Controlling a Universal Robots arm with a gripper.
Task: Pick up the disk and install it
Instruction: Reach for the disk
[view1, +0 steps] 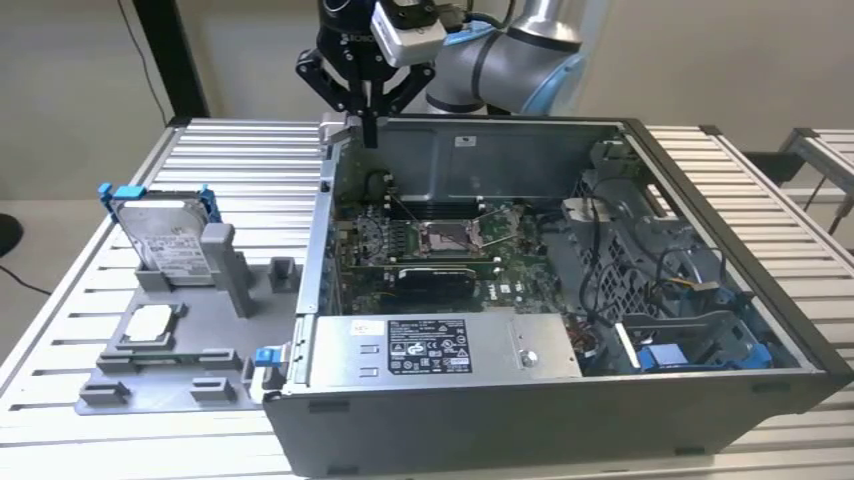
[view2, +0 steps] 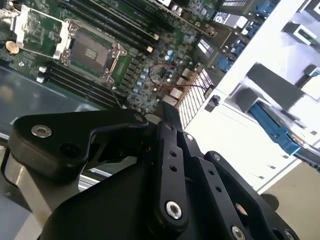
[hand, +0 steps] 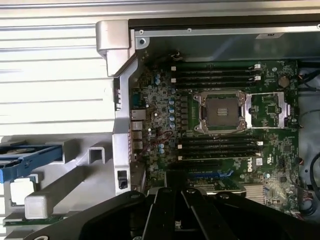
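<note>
Disk upright in a grey stand on the worktop, at the exterior view's left, just beside the open computer case. Blue frame around its edges, untouched. Well apart, gripper above the case's far corner, fingers pressed together, holding nothing. Motherboard underneath, in the first wrist view.

Silver-and-blue arm; black, screw-studded pincer
</note>
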